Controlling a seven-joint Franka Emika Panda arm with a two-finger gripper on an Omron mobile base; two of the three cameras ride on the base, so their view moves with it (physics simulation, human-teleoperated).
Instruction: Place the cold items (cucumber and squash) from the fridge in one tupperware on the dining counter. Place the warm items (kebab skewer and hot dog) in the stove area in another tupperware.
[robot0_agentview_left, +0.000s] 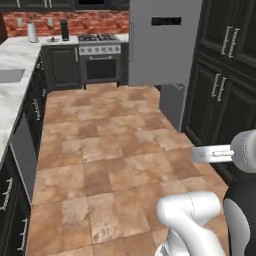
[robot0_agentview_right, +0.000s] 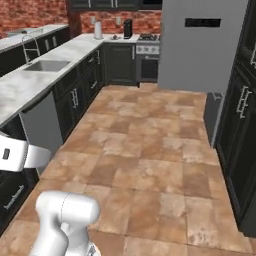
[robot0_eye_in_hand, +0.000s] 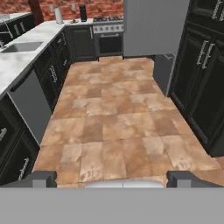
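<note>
Left base view: the white arm rises at the lower right over a tiled floor (robot0_agentview_left: 110, 145); the grey fridge (robot0_agentview_left: 165, 42) stands open at the far right, the stove (robot0_agentview_left: 100, 55) at the far end just to its left, and a marble table (robot0_agentview_left: 15, 60) runs along the left. The cucumber, squash, kebab skewer, hot dog and both tupperware are not discernible from here; the cold items are presumably inside the open fridge. Right base view: the same aisle, with the sink (robot0_agentview_right: 45, 65) set in the left table and tall dark cabinets (robot0_agentview_right: 245, 115) on the right; the fridge lies well apart from the base. Hand view: the tool (robot0_eye_in_hand: 112, 180) has its two dark fingertips spread wide near the lower edge, with nothing between them. The step in hand appears to be the drive toward the fridge. Done well, the base stays centred in the aisle, stops squarely before the fridge, and keeps clear of the open door.
</note>
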